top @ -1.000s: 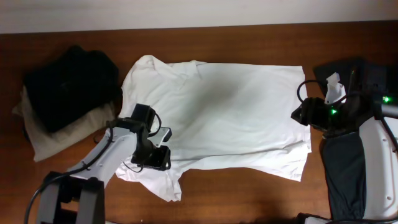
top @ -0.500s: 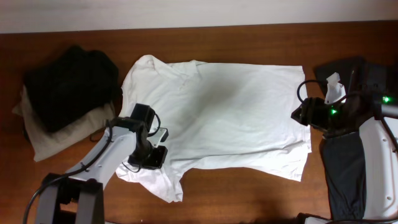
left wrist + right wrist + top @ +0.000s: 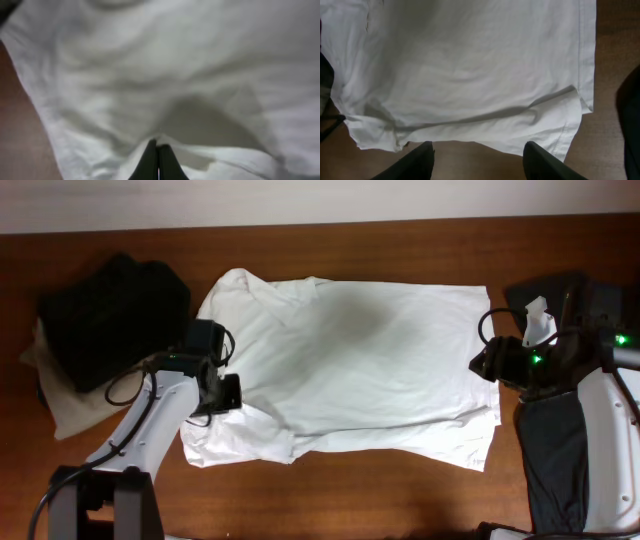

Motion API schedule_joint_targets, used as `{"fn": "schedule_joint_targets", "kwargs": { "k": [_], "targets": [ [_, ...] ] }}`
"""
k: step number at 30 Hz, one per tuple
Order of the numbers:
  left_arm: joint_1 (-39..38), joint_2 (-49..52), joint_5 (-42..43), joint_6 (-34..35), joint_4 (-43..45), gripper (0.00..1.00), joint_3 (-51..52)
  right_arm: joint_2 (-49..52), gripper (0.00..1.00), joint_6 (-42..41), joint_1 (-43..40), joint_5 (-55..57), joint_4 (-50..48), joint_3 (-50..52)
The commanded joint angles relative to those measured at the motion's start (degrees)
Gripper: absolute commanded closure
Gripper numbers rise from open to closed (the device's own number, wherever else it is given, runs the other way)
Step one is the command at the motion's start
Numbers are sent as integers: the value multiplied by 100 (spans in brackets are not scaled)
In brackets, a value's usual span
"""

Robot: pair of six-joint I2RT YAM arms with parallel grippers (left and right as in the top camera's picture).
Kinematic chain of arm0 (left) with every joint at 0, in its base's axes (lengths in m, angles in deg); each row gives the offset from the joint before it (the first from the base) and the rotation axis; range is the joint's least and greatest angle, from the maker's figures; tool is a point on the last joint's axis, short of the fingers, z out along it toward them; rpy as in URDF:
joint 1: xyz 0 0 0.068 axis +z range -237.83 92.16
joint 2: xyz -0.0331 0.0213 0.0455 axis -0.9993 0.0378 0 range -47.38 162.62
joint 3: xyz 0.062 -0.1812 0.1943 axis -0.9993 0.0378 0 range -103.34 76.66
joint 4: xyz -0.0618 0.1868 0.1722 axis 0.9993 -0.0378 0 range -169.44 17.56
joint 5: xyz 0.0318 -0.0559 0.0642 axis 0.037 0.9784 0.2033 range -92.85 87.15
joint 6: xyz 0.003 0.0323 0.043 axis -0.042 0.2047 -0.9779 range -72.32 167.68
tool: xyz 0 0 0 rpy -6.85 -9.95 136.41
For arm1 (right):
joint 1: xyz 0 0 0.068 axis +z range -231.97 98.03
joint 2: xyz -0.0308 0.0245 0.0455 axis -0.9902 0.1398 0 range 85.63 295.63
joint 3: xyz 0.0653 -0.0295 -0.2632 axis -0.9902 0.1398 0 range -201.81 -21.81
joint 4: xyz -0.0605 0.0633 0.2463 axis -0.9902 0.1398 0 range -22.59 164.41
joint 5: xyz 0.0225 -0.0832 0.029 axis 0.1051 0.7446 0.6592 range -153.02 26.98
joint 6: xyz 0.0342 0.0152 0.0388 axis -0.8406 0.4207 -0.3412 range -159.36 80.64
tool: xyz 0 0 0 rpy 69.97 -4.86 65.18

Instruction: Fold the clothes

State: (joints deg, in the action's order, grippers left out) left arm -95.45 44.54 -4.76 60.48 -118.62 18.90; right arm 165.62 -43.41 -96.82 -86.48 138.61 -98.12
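The white shirt (image 3: 360, 370) lies spread flat on the wooden table, neck to the left. My left gripper (image 3: 222, 392) is shut on a fold of the shirt near its lower left sleeve. In the left wrist view the closed jaws (image 3: 156, 148) pinch the white shirt cloth (image 3: 165, 75). My right gripper (image 3: 482, 366) is open at the shirt's right hem. In the right wrist view it (image 3: 480, 156) hovers over bare wood just off the shirt's (image 3: 465, 65) edge and holds nothing.
A black garment (image 3: 115, 310) lies on a beige garment (image 3: 70, 408) at the left. A dark slate-blue garment (image 3: 555, 455) and a black one (image 3: 560, 288) lie at the right under my right arm. The table's (image 3: 380, 480) front strip shows bare wood.
My left gripper has moved up and to the left, shut on the cloth, and the lower left sleeve now lies flatter and further left. The right arm has not moved.
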Motion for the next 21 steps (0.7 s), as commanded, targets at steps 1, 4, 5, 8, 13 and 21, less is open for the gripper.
{"fn": "schedule_joint_targets", "kwargs": {
  "k": [1,4,5,8,13,21],
  "targets": [
    [24,-72,-170,70,398,100,-125,15,39,44,20,33,-4,-13],
    [35,-72,-861,66,337,100,-323,15,39,44,20,33,-4,-13],
    [35,-72,-890,66,286,96,-323,15,39,44,20,37,-4,-13],
    [35,-72,-1060,63,70,25,-323,20,33,-184,20,483,55,-9],
    [33,109,-271,-1495,367,17,-319,289,30,-745,9,966,302,52],
    [22,737,610,-2916,634,36,-319,730,31,-887,-1266,1040,332,723]
  ]
}}
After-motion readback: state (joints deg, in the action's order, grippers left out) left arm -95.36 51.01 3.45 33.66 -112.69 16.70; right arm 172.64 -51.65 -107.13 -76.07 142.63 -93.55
